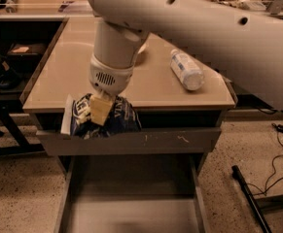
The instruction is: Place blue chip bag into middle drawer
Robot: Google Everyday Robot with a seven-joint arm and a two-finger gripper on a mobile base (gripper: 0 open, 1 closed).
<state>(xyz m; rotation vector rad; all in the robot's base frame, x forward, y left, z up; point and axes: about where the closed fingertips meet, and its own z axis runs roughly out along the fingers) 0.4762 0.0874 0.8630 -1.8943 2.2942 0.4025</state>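
Observation:
The blue chip bag (120,118), dark blue with white lettering and a white sealed edge at its left, hangs at the table's front edge. Its lower part is hidden behind the scratched grey front panel (180,141) of the drawer just under the tabletop. My gripper (98,111) comes down from the big white arm and is shut on the bag's upper left part. The middle drawer (131,212) is pulled out below, a wide grey tray with a flat bare floor and low side walls.
A clear plastic bottle (186,69) with a white label lies on the beige tabletop (58,72) at the right. A pale dish (142,49) is mostly hidden behind the arm. A dark cart stands at the left, and cables and a black pole lie on the floor at the right.

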